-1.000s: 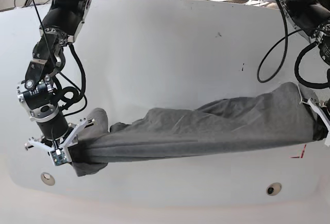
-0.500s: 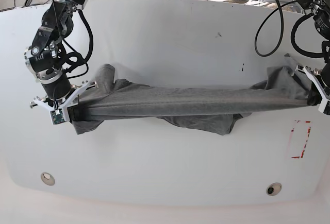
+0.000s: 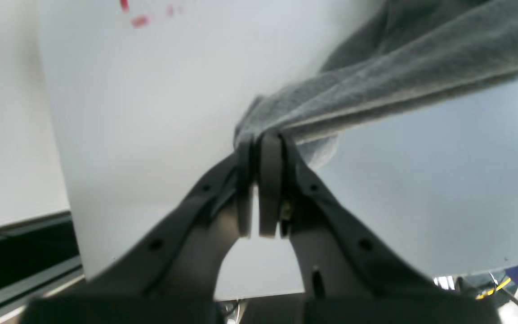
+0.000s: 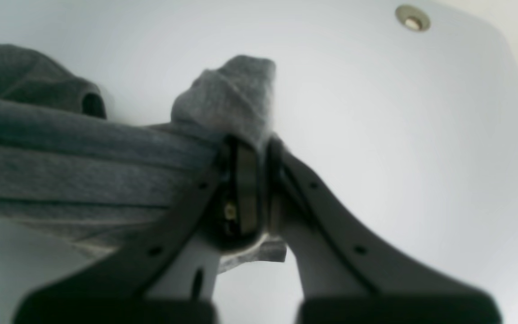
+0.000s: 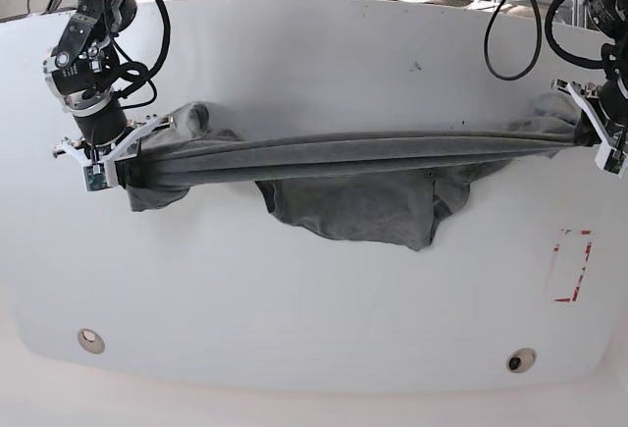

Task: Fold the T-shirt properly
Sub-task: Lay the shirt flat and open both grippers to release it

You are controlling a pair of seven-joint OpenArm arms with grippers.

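The dark grey T-shirt [image 5: 363, 157] is stretched taut in a long band across the white table [image 5: 314, 309], its middle sagging down onto the tabletop [image 5: 353, 211]. My right gripper [image 5: 120, 164], on the left of the base view, is shut on one end of the T-shirt [image 4: 223, 103]; the right gripper [image 4: 259, 148] pinches a bunched fold. My left gripper [image 5: 595, 137], at the base view's right edge, is shut on the other end. In the left wrist view the left gripper [image 3: 259, 146] clamps the T-shirt's [image 3: 376, 85] hem tight.
A red rectangular marking [image 5: 570, 265] sits on the table near the right edge. Two round metal inserts lie near the front edge, one at left [image 5: 90, 339] and one at right [image 5: 520, 359]. Black cables [image 5: 510, 25] hang at the back right.
Both grippers have moved toward the back of the table, pulling the T-shirt into a thin taut band. The middle of the shirt now hangs and spreads below it.
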